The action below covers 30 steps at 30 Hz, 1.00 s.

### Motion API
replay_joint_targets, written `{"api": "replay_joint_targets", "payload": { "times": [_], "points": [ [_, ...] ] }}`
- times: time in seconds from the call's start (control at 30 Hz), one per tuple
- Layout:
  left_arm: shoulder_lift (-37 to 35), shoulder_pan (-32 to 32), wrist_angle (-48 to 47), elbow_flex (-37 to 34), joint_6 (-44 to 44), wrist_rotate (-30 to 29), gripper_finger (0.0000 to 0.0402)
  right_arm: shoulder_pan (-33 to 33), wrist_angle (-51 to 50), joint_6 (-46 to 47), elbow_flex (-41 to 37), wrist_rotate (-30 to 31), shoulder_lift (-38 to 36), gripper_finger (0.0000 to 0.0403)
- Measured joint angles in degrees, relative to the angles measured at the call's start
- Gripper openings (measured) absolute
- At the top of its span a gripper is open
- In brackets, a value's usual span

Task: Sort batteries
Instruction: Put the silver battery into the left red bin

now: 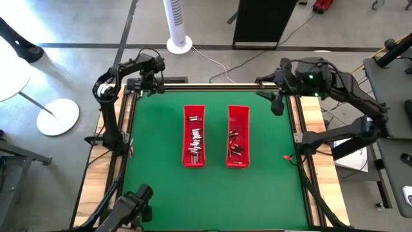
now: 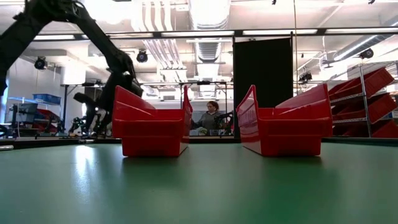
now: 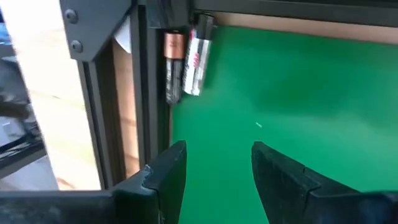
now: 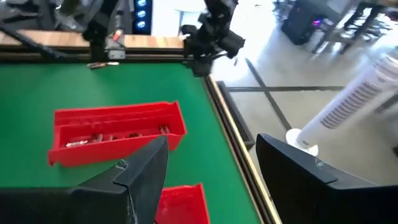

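- Left gripper (image 1: 153, 87) sits at the far-left corner of the green mat (image 1: 161, 180), close to the black frame rail (image 3: 152, 93). Its wrist view shows the two fingers (image 3: 168, 180) parted with only bare mat between them: released, holding nothing.
- Two loose batteries (image 3: 186, 62) lie side by side against that rail, just ahead of the left fingers, not touching them. One has a copper-coloured end.
- Left red tray (image 1: 194, 136) stands mid-table, lengthwise; a cluster of batteries (image 1: 196, 140) lies inside, mostly toward its centre and near end.
- Right red tray (image 1: 237, 136) stands parallel, a green gap between the two; fewer batteries (image 1: 235, 143) lie in it.
- Low view: the tray walls hide all contents; a seated person (image 2: 211, 117) shows through the gap between trays.
- Right gripper (image 1: 277, 103) hovers above the far-right table edge, well apart from both trays. Fingers (image 4: 140, 171) spread wide, nothing grasped.
- White tower fan (image 1: 177, 24) stands on the floor beyond the table.
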Motion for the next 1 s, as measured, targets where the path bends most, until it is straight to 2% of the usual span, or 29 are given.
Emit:
{"api": "replay_joint_targets", "payload": {
  "times": [0.13,0.3,0.43,0.53,0.77,1.0],
  "points": [
    [3.2,0.2,1.1,0.0,-1.8,-3.5,0.0161,0.0,-0.8,1.5,-2.3,3.5,-2.9,0.0242],
    [5.2,1.8,2.8,0.0,-9.6,-6.9,0.0161,0.2,-2.5,4.5,-3.4,3.8,-6.0,0.0238],
    [5.0,3.5,6.3,0.0,-12.4,-8.5,0.0161,0.1,-2.6,6.7,-4.4,4.0,-8.5,0.0231],
    [4.8,3.9,11.2,0.0,-12.6,-8.3,0.0161,0.1,-2.6,8.1,-5.1,4.1,-9.4,0.0231],
    [4.8,4.1,13.7,-1.8,-15.7,-7.6,0.0160,0.1,-2.6,8.2,-5.3,5.1,-8.9,0.0233],
    [4.8,3.2,16.3,-3.5,-12.7,-4.3,0.0154,0.1,-2.4,5.2,-5.4,5.8,-7.4,0.0231]
  ]
}}
